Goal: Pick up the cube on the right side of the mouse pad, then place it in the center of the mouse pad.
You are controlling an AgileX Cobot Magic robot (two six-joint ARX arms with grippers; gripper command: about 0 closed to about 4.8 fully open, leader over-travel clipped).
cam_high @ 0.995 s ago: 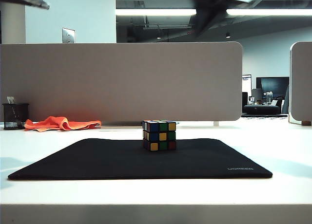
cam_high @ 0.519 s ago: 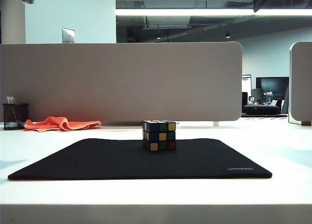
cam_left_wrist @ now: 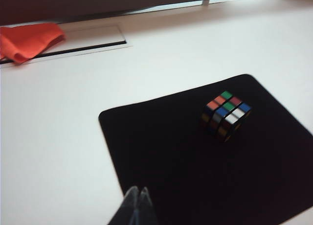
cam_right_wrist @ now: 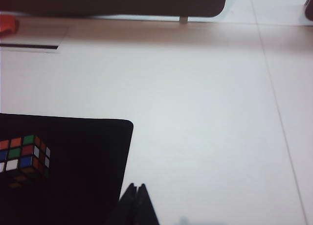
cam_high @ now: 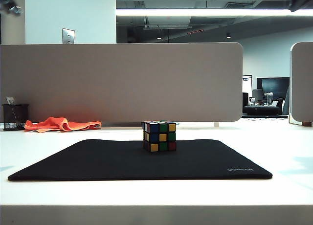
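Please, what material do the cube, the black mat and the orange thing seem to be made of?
Cube: probably hard plastic, with glossy coloured stickers on black edges. Mouse pad: looks like matte fabric, flat, no shine. Orange cloth: soft textile, judging by its crumpled folds.

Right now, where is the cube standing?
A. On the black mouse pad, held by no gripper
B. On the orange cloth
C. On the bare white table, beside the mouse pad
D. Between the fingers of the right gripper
A: the cube rests on the mouse pad, while the left gripper and the right gripper are shut on nothing, away from it.
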